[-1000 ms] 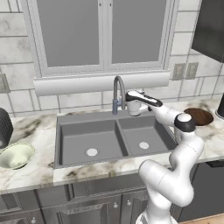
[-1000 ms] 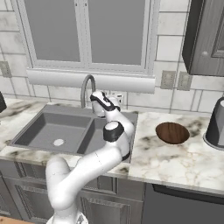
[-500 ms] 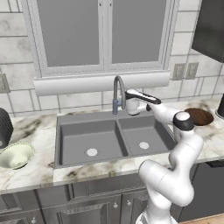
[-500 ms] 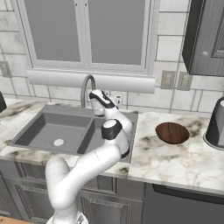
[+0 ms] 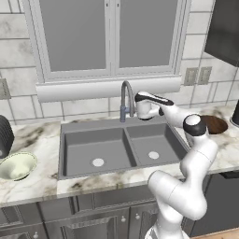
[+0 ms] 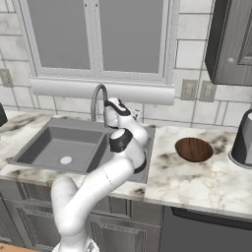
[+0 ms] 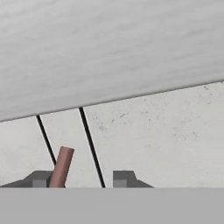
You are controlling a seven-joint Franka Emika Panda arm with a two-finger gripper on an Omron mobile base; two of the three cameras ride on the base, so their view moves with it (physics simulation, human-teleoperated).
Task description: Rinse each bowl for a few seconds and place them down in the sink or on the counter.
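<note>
- Two bowls, both on the counter and well apart: the cream-green bowl is at the far left of the left base view, the brown bowl is right of the sink.
- Left base view cuts the brown bowl off behind the arm's elbow; the right base view shows the whole thing.
- Cream-green bowl sits just below a black ribbed thing, which the frame edge crops.
- Gripper is up by the faucet, behind the right basin. In the right base view the gripper's hand is visible above the arm's wrist, but the fingers are hard to see.
- Hand view looks at wall tile and the pale window ledge, with two finger tips at the bottom, set apart with a gap. A reddish-brown rod stands by the left tip; hard to say if it's touching.
- Can't tell if the gripper actually has hold of anything.
- Grey canister at the right edge of the right base view, half cropped.
</note>
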